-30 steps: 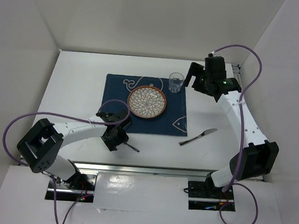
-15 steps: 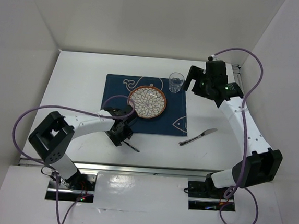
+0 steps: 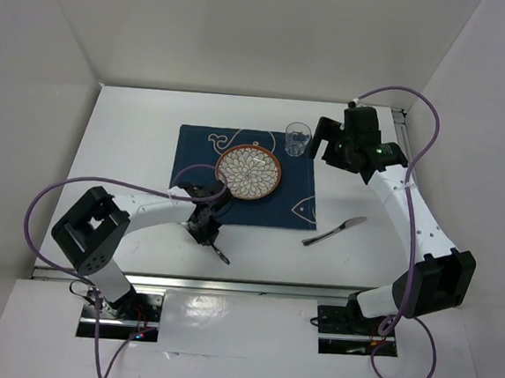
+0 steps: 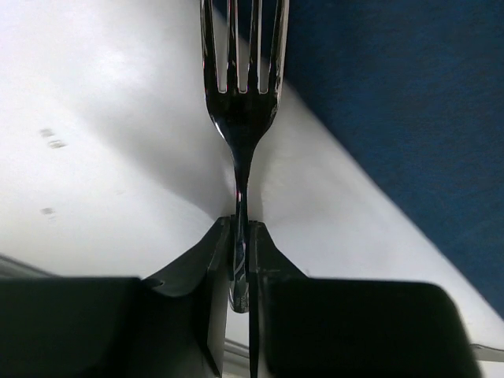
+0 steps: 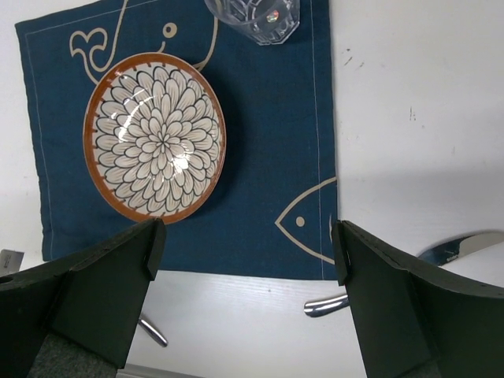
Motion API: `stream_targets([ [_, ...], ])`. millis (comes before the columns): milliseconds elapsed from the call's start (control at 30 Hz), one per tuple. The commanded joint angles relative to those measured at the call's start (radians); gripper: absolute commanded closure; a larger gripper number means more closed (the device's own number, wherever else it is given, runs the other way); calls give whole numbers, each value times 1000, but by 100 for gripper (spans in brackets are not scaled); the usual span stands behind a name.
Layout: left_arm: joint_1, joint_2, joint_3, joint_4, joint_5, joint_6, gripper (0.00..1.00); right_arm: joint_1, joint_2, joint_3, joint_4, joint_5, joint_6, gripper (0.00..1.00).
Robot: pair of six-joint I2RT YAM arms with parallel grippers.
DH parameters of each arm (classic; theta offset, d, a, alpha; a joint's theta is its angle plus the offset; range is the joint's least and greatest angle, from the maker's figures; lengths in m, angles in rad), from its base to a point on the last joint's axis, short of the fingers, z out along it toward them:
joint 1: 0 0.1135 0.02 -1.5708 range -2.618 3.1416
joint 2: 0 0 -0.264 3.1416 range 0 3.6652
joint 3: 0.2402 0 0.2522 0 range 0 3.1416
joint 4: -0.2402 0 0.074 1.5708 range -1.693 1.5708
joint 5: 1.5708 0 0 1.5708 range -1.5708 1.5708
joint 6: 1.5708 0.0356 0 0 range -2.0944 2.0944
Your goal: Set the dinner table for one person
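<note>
One large white tabletop, the dinner table, is smooth, flat and roughly square. It runs under both arms and carries everything else. On its middle I see a navy cloth placemat, rectangular, with white line drawings of a whale and fish. A round plate sits on the placemat near the centre; it's glossy, with a rust-orange rim and a white petal pattern outlined in dark. A clear faceted glass stands upright on the placemat's far right corner. A metal knife lies diagonally on bare table, right of the placemat's near corner and apart from it.

Left gripper is clamped on a polished steel fork — black fingers pinch the thin stem below the head, four tines pointing away from the wrist camera. The fork sits over white table right at the left part of the placemat's near edge. Its handle end pokes out toward the arm bases in the top view. Can't tell if the tines touch the surface.

Right gripper is spread wide with nothing between its matte black fingers. It hangs near the glass at the placemat's right side — its wrist view looks down on plate, glass and knife.
</note>
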Motion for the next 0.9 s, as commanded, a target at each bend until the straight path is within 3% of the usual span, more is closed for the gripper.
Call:
stream_targets([
  [0,-14,-58,-35,-82,0,-35,100,11,-35,-5,11,7,1,0],
  [233,-67,-276,43,-335,-152,43,100,11,-35,-23,11,7,1,0],
  [333,-54,-312,119,-355,-238,265,100,11,-45,-32,11,7,1,0],
  [367,-35,-303,167,-329,-266,432,100,11,-45,-42,11,7,1,0],
  [400,14,-287,197,-329,-276,489,100,11,-57,-42,11,7,10,0],
  [567,104,-107,448,-297,-315,880,100,11,-81,-60,-10,7,21,0],
  [700,154,174,660,-346,-315,1020,100,11,-140,-158,-53,26,77,1],
  [867,247,363,828,-358,-177,1125,100,2,-231,-258,-103,36,130,4],
])
